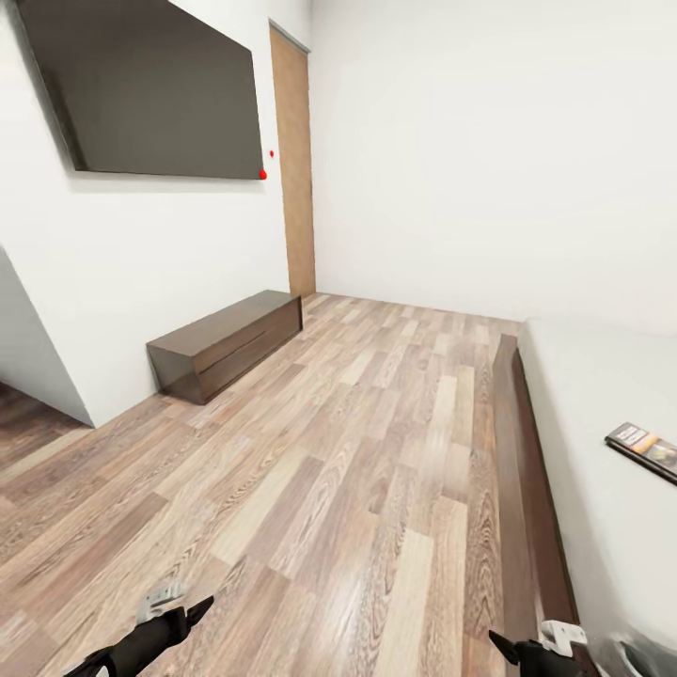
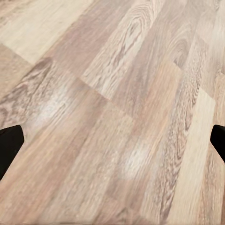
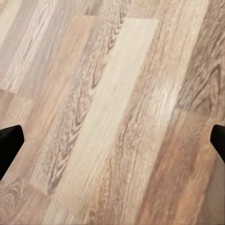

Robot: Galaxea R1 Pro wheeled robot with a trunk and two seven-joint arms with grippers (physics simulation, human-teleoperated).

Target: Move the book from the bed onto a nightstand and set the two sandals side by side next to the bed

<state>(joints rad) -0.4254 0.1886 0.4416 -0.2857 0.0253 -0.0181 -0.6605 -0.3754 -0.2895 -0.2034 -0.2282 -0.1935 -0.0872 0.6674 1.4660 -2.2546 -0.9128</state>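
While the robot is facing down the bedroom, the book [image 1: 647, 448] is lying flat on the bed [image 1: 602, 414] at the right, near the mattress edge. The left gripper [image 2: 112, 143] is hanging over the wood floor [image 1: 357, 470], fingers spread wide, holding nothing. The right gripper [image 3: 112, 143] is doing the same, wide and empty. A long dark dresser [image 1: 226, 343] is sitting against the left wall, under a wall-mounted screen [image 1: 150, 85].
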